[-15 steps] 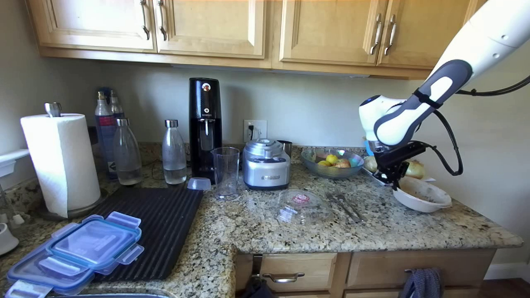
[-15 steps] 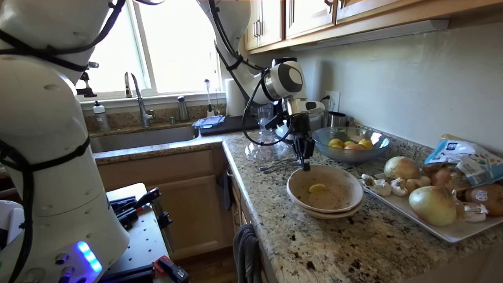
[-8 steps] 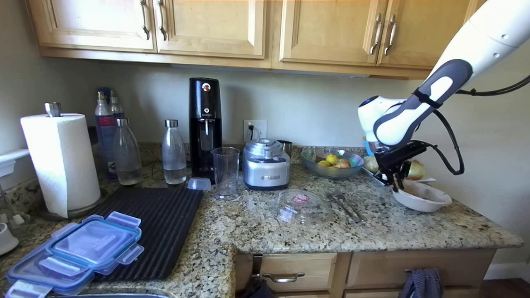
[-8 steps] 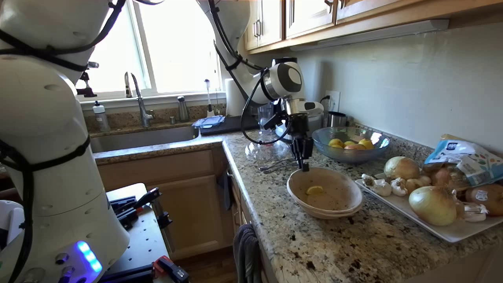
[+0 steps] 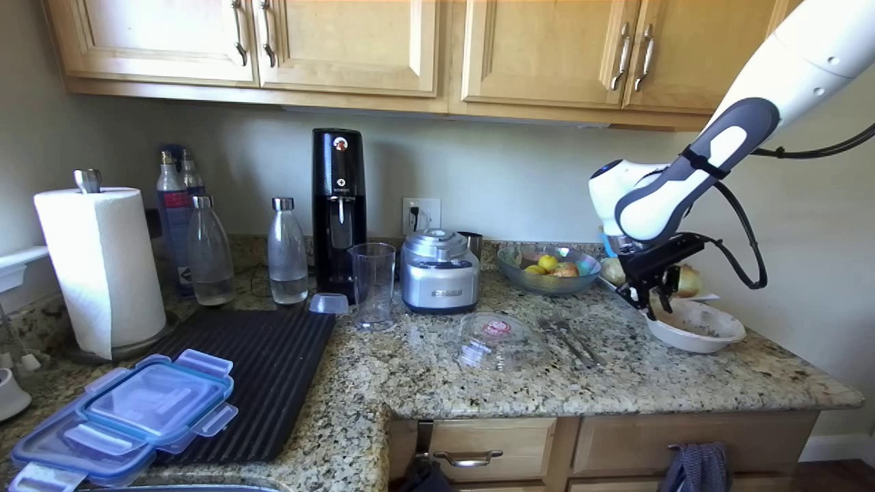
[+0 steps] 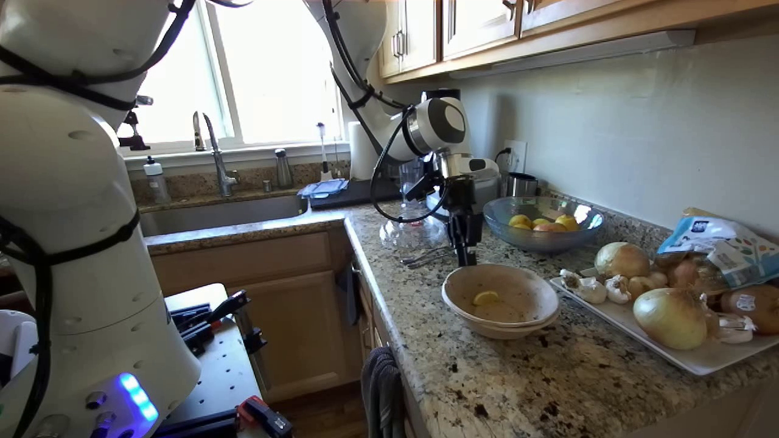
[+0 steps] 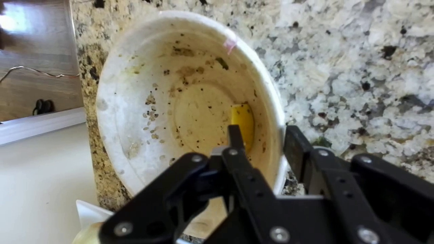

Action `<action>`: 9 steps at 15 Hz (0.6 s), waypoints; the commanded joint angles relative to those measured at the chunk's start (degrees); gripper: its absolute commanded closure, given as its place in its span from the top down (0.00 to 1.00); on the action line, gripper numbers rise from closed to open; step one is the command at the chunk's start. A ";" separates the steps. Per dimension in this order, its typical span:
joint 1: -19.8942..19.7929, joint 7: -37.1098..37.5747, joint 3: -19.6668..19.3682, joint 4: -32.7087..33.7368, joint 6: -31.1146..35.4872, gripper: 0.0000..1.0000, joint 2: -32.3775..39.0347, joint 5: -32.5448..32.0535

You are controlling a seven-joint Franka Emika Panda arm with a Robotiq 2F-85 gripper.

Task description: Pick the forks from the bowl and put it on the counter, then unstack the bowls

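Upper bowl (image 6: 517,295) sunk down onto lower bowl (image 6: 505,334); fingers (image 7: 296,144) now parted, released, either side of rim. Forks (image 5: 580,342) on worktop (image 5: 649,389), left of bowls in exterior view.

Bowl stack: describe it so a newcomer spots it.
On the granite counter, find the white platter with onions. Beside it sit two nested bowls. Unlike the glass fruit bowl nearby, they're off-white and opaque, with a yellow wedge in the upper one.

The speckled beige granite counter (image 6: 517,383) carries stacked round off-white bowls (image 6: 508,307) under the black gripper (image 7: 264,133) and thin silvery metal forks (image 5: 573,347) nearby.
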 commanded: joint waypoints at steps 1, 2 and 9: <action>-0.77 -0.13 0.85 -1.11 -1.68 0.34 -1.70 0.00; -0.79 -0.17 0.88 -1.13 -1.69 0.26 -1.68 0.03; -1.34 -1.27 1.31 -0.95 -1.59 0.24 -1.34 0.75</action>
